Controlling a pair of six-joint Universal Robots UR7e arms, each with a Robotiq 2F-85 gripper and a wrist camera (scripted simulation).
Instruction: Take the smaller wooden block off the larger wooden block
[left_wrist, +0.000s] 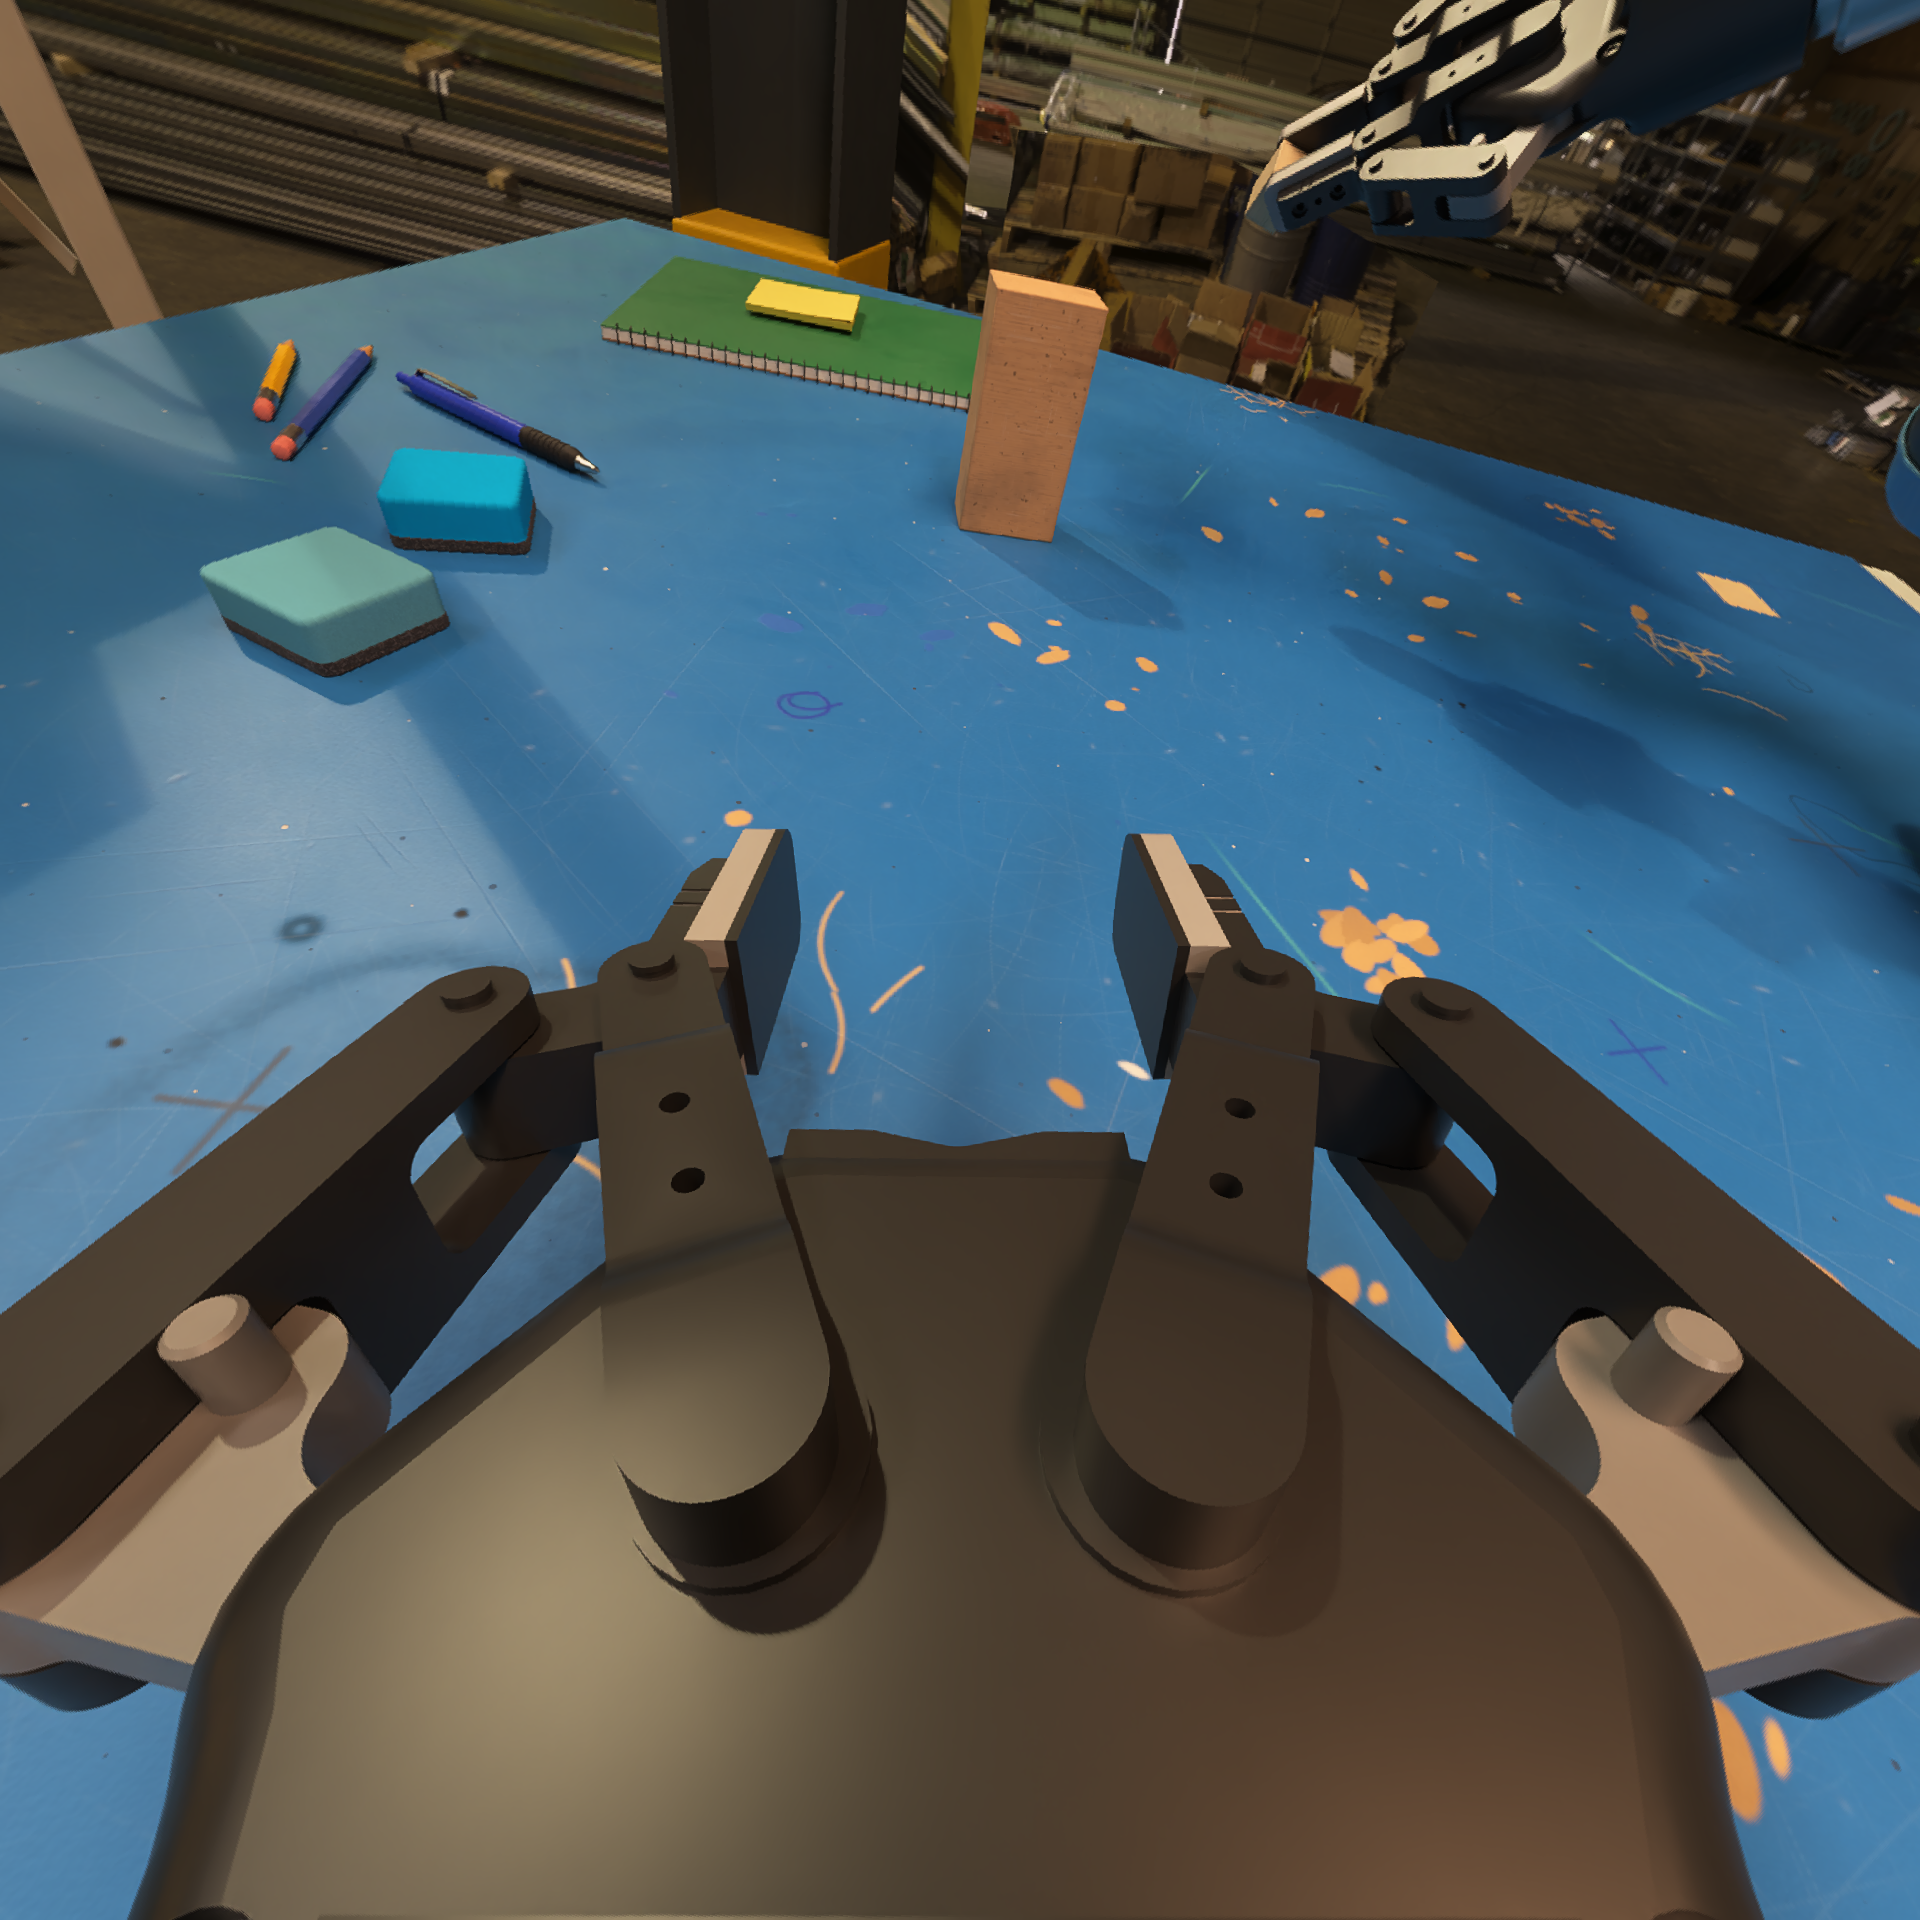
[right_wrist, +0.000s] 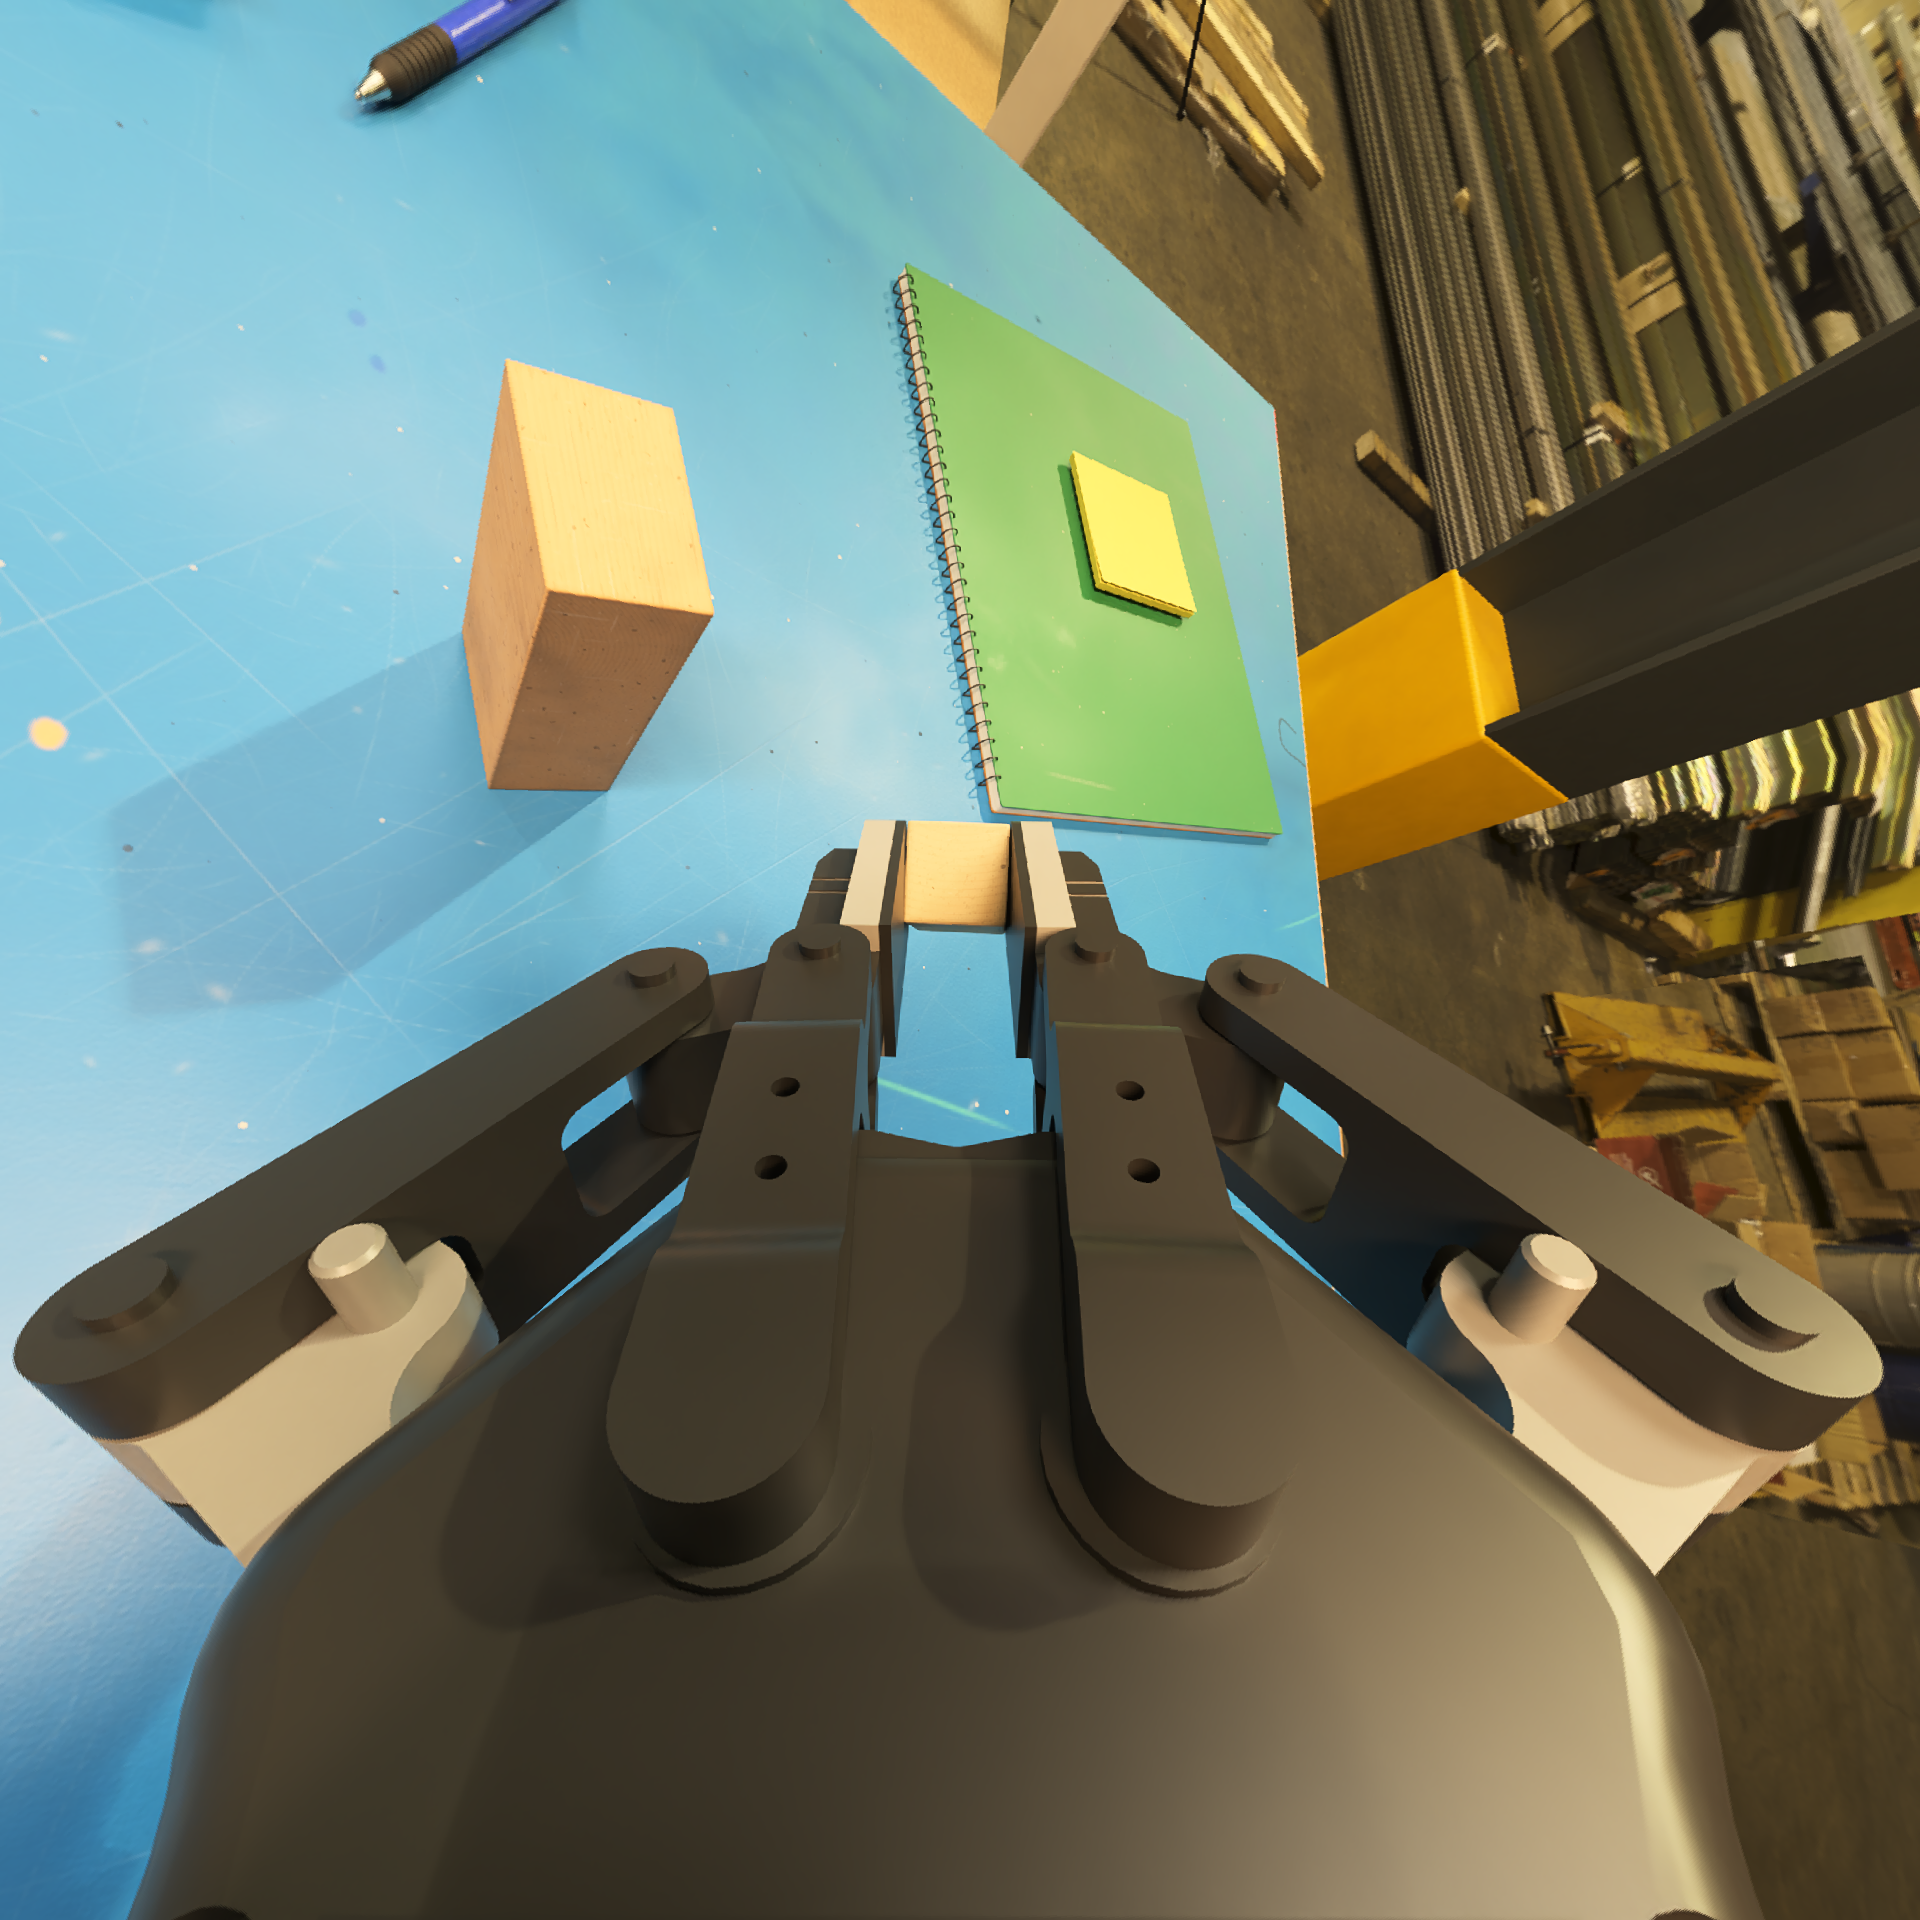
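Note:
The larger wooden block (left_wrist: 1023, 405) stands upright on the blue table, far ahead of my left gripper; in the right wrist view it (right_wrist: 587, 582) stands to the left with nothing on top. My right gripper (right_wrist: 957, 878) is shut on the smaller wooden block (right_wrist: 957, 873) and holds it in the air above the table, right of the large block. In the left wrist view the right gripper (left_wrist: 1299, 182) shows high at the top right, the small block just visible between its fingers. My left gripper (left_wrist: 956, 925) is open and empty, low over the table.
A green spiral notebook (right_wrist: 1101, 623) with a yellow sticky pad (right_wrist: 1132, 535) lies by the far edge. Two erasers (left_wrist: 457, 499) (left_wrist: 327, 597), a blue pen (left_wrist: 499, 421) and two pencils (left_wrist: 322, 400) lie at the left. A yellow-footed post (right_wrist: 1403, 707) stands beyond the table edge.

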